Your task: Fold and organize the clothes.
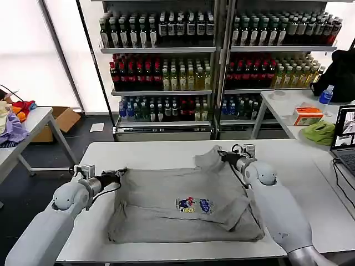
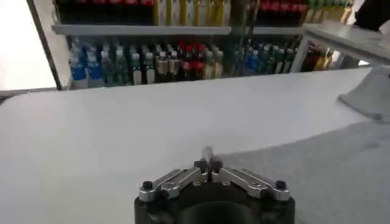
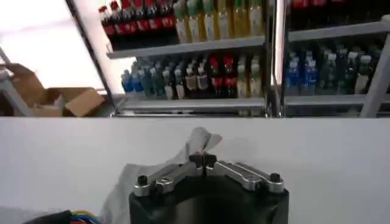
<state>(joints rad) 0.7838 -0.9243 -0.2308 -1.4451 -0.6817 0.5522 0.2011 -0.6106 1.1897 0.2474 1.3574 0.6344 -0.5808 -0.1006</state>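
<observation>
A light grey shirt [image 1: 166,199] lies partly folded on the white table [image 1: 155,152], its small multicoloured print [image 1: 194,204] facing up. My left gripper [image 1: 118,175] is at the shirt's left edge, shut on the cloth there. In the left wrist view that gripper [image 2: 208,161] has its jaws closed, and the grey cloth [image 2: 317,170] starts right at the tips. My right gripper [image 1: 223,155] is at the shirt's far right corner, shut on it. In the right wrist view a pucker of cloth [image 3: 198,141] sticks out just past the closed right gripper [image 3: 203,159].
Shelves of bottles [image 1: 166,66] stand behind the table. A side table on the right holds a laptop [image 1: 345,138], an orange box [image 1: 307,115], a green cloth [image 1: 320,132] and a water bottle [image 1: 326,95]. A table with clothes [image 1: 11,124] is at the left.
</observation>
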